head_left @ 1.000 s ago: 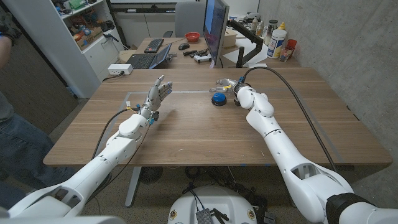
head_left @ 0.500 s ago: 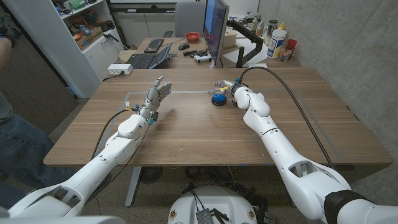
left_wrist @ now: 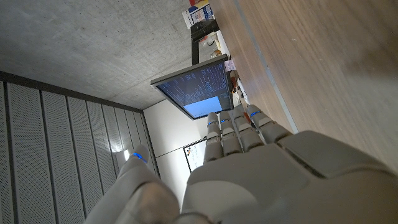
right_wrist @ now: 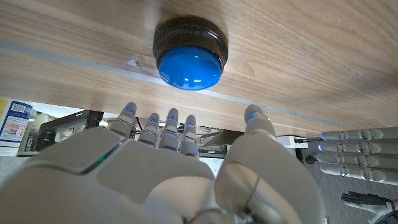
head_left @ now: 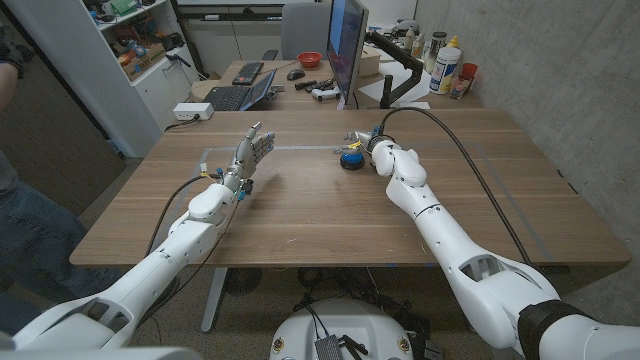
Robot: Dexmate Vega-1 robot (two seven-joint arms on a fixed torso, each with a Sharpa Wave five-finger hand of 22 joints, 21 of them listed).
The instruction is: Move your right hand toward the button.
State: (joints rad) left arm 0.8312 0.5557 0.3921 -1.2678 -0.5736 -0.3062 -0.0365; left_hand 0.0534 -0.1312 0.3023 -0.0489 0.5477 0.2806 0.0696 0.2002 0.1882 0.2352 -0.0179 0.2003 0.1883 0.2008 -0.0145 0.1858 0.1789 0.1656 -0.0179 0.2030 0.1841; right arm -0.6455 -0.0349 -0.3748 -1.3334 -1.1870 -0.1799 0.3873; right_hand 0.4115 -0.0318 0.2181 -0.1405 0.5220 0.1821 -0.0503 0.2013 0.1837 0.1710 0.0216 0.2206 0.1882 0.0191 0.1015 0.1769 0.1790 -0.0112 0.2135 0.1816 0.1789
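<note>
The button (head_left: 349,160) has a blue dome on a black base and sits on the wooden table (head_left: 330,215), far of the middle. My right hand (head_left: 363,142) hovers just behind and to the right of it, fingers extended and apart, holding nothing. In the right wrist view the button (right_wrist: 188,58) lies just beyond the fingertips of my right hand (right_wrist: 168,171), with a gap between them. My left hand (head_left: 251,155) stands upright on the left side of the table, fingers straight, holding nothing; its palm shows in the left wrist view (left_wrist: 249,171).
A monitor (head_left: 347,45) stands behind the table's far edge, with a laptop (head_left: 240,95) and a white power strip (head_left: 192,112) to its left. Bottles (head_left: 447,65) stand at the back right. A person (head_left: 20,200) is at the left edge.
My right arm has swung slightly left, bringing the right hand closer over the button. The left hand has not moved.
</note>
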